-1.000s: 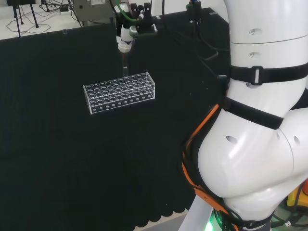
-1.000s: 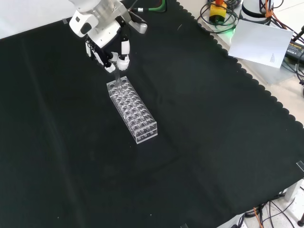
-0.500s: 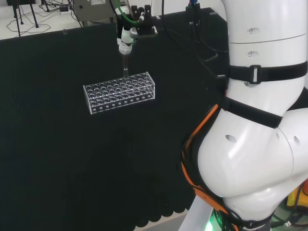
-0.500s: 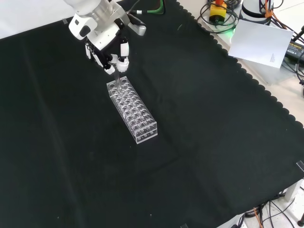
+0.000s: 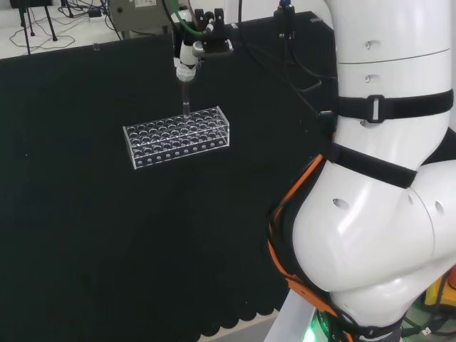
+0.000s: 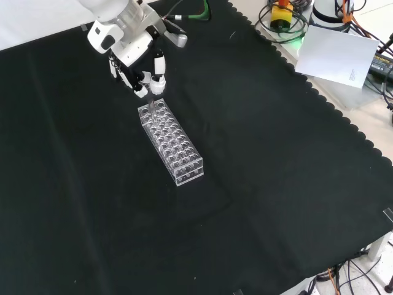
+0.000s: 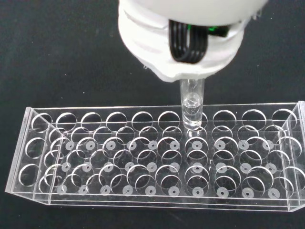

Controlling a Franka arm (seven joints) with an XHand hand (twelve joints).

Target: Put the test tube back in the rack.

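Observation:
A clear plastic rack (image 5: 177,137) with several rows of holes lies on the black cloth, also seen as the rack (image 6: 171,142) and the rack (image 7: 152,157). My hand (image 5: 187,55) hangs above its far row, shut on a clear test tube (image 5: 186,104) held upright. In the front view the hand (image 6: 140,58) is over the rack's upper end, the test tube (image 6: 149,104) reaching down to it. In the wrist view the test tube (image 7: 190,106) has its round bottom just above a hole in the rack's edge row. The rack's holes look bare.
The arm's white links (image 5: 385,178) stand at the head view's right. Cables and a white sheet (image 6: 338,52) lie beyond the cloth's scalloped edge at the front view's upper right. Black cloth (image 6: 276,184) spreads wide around the rack.
The hand has lowered slightly with the tube over the same end of the rack. The rack has not moved.

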